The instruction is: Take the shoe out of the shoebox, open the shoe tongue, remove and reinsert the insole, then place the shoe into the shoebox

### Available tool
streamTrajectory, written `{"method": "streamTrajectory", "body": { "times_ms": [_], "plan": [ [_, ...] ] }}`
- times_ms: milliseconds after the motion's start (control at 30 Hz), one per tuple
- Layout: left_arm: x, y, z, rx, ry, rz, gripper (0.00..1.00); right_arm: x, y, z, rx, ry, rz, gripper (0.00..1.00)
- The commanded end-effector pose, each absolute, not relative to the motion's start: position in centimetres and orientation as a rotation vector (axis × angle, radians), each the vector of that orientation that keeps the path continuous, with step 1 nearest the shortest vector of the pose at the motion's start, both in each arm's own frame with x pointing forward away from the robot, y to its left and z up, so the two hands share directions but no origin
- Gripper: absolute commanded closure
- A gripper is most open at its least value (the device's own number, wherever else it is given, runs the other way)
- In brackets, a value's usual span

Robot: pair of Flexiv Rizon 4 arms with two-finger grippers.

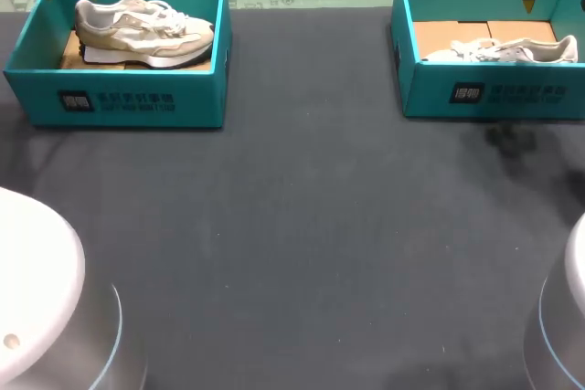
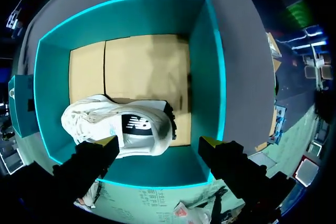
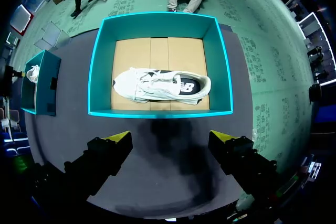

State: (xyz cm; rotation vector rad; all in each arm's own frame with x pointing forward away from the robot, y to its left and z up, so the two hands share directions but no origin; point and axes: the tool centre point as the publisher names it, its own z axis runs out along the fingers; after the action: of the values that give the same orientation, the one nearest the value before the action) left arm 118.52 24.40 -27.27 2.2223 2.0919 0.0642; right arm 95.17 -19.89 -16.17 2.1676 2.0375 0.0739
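Left shoe [image 1: 142, 29] lies in the left box [image 1: 119, 102], and the right shoe [image 1: 512, 49] lies in the right box [image 1: 494, 93]. My left fingers [image 2: 102, 145] and right fingers [image 3: 118, 140] hang wide open near them, holding nothing. I think every step is left.

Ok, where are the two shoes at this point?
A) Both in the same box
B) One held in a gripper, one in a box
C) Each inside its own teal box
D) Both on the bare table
C: the left shoe lies in the left box and the right shoe in the right box, while the left gripper and right gripper are open and hold nothing.
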Motion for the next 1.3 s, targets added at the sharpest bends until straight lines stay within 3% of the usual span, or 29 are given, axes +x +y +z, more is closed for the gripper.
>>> {"method": "streamTrajectory", "body": {
  "times_ms": [33,1300],
  "plan": [
    [119.9,23.9,-28.5,2.246,2.088,0.071,0.00,95.1,-19.9,-16.2,2.168,2.036,0.073,0.00],
    [121.5,24.3,-36.3,2.303,2.272,0.037,0.00,95.1,-19.9,-16.2,2.168,2.036,0.073,0.00]
  ]
}}
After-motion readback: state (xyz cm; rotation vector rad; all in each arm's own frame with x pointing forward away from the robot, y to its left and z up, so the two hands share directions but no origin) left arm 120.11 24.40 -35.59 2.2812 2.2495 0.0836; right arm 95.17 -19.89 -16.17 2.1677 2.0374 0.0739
